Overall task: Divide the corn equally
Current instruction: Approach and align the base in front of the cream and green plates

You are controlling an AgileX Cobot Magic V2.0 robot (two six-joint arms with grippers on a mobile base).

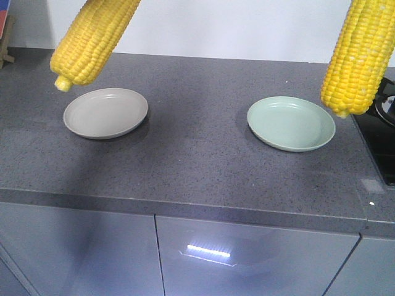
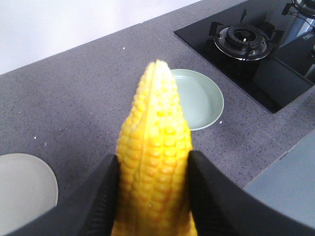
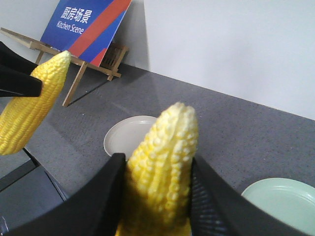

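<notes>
Two yellow corn cobs hang tip-down above the counter. My left gripper (image 2: 153,156) is shut on one corn cob (image 2: 155,147), which hangs over the far left rim of the grey plate (image 1: 105,112) as the left cob (image 1: 92,40). My right gripper (image 3: 158,160) is shut on the other corn cob (image 3: 165,152), seen as the right cob (image 1: 360,55) just past the right edge of the green plate (image 1: 291,123). Neither plate holds anything. The front view cuts off both grippers above its top edge.
A black gas hob (image 1: 379,132) with a burner (image 2: 244,38) lies at the counter's right end, close to the green plate (image 2: 199,98). A blue and red sign on a wooden easel (image 3: 83,24) stands at the back left. The counter's front edge (image 1: 185,209) runs below the plates.
</notes>
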